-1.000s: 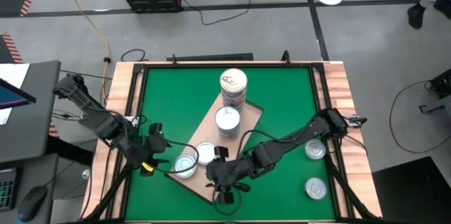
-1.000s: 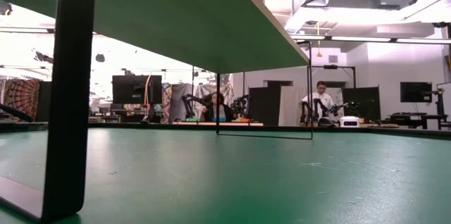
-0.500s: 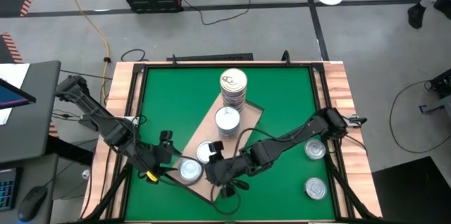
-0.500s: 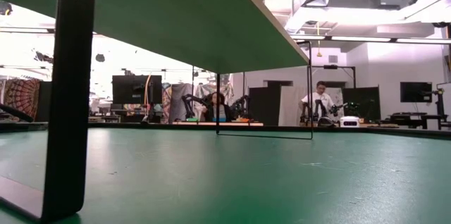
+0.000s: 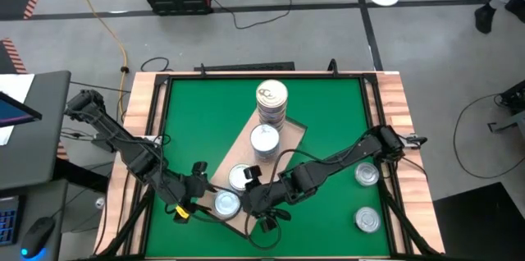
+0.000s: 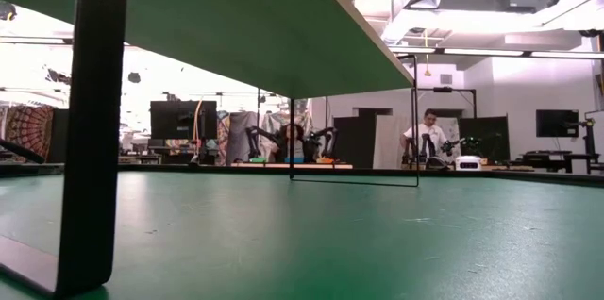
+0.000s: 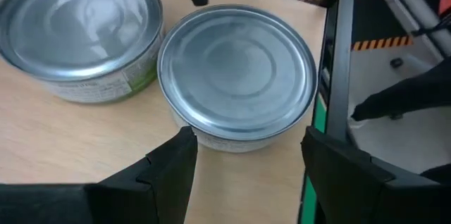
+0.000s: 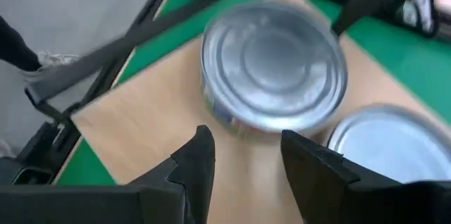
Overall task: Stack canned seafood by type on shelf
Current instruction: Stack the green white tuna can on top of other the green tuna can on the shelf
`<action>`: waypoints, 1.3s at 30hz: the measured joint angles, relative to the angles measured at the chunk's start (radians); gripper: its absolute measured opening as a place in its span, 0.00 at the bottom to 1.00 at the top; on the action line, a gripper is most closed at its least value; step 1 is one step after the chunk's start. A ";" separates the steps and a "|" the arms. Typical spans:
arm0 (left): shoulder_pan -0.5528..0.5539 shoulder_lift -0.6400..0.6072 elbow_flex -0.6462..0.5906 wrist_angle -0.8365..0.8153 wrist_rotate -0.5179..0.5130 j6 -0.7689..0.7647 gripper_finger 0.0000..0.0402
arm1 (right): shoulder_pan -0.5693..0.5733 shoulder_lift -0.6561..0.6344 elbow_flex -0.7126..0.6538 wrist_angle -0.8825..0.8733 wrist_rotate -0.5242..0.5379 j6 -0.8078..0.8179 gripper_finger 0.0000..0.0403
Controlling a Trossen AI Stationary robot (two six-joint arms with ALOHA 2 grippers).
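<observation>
The shelf (image 5: pixel 289 136) is a tan board lying slantwise on the green table. On it stand a tall stack of canned seafood (image 5: pixel 272 101), a shorter stack (image 5: pixel 264 139) and a single tin (image 5: pixel 239 177). At its near end is a silver tin (image 7: pixel 236 76), also seen in the high view (image 5: pixel 227 204). My left gripper (image 5: pixel 213 201) is part open at this tin. My right gripper (image 5: pixel 264 214) hovers open just to that tin's right, nothing between its fingers (image 8: pixel 201 157). My left gripper points its two fingers at the silver tin's side wall (image 7: pixel 204 137), with nothing between them. The fingers slant down from the table's left. The tin sits level, lid up, at the board; whether its base rests there I cannot tell.
Two more tins (image 5: pixel 367 174) (image 5: pixel 368 219) stand on the green table at the right. The table's raised wooden rim (image 5: pixel 394 105) frames the work area. In the low view the shelf stands on black legs (image 6: pixel 94 121) above the green surface.
My left gripper has moved toward the table's near right, dipping a little and tipping, and has nudged the silver tin along the board's near end toward my right gripper. The tin has stayed level.
</observation>
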 joint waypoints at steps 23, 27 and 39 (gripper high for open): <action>0.050 -0.002 0.000 -0.008 0.021 -0.038 0.61 | -0.023 0.000 -0.078 0.097 -0.079 0.130 0.48; 0.063 -0.003 0.000 -0.017 0.027 -0.034 0.61 | -0.035 0.000 -0.078 0.098 -0.079 0.137 0.48; 0.073 -0.003 0.000 -0.019 0.052 -0.003 0.60 | -0.043 -0.001 -0.072 0.162 -0.051 0.179 0.48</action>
